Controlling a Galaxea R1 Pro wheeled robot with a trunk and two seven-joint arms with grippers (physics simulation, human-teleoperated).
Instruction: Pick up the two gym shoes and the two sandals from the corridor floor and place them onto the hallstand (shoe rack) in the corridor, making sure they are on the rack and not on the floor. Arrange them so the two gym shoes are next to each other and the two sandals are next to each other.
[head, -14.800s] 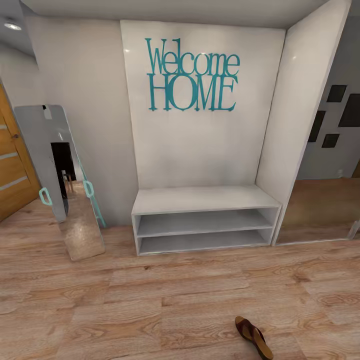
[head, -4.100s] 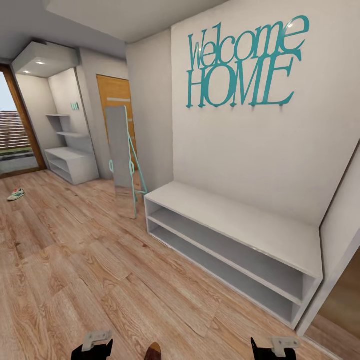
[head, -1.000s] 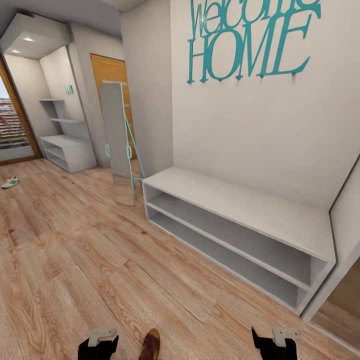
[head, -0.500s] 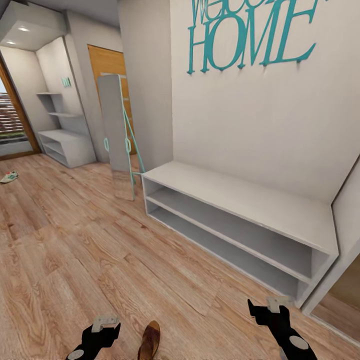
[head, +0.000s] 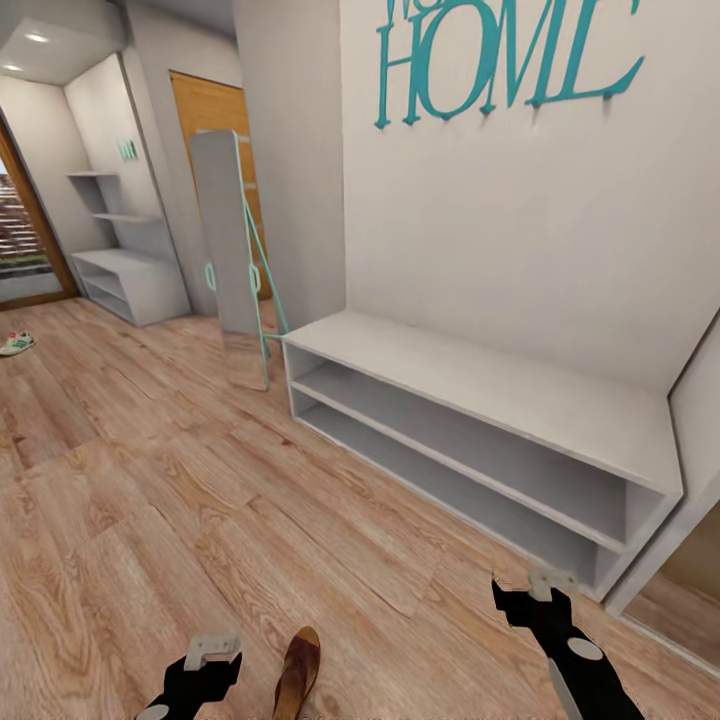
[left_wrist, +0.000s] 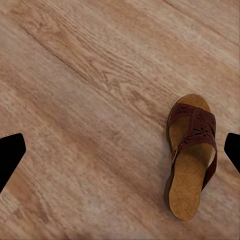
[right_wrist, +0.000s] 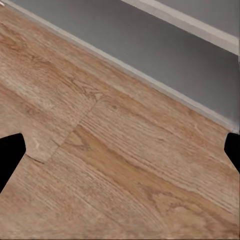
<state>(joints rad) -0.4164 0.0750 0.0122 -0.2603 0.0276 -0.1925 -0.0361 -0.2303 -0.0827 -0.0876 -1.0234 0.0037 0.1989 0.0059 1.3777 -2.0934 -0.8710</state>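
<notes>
Left gripper (head: 205, 655) spread wide and empty at lower left, brown sandal (head: 298, 672) just beside it on plank floor (head: 150, 480), right gripper (head: 530, 597) likewise wide at lower right near white rack's (head: 480, 390) bottom edge, bare floor running to gym shoe (head: 15, 343) at left edge, grey hallstand (head: 130, 280) far upper left.

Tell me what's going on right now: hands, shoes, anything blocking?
Both hands open, empty: left hand, right hand. One sandal flat on floor beside left hand. One gym shoe far off near the glass door. Nothing blocking.

Teal "HOME" lettering (head: 505, 62) on the pale wall (head: 520, 230), cropped letter bottoms just above it.
</notes>
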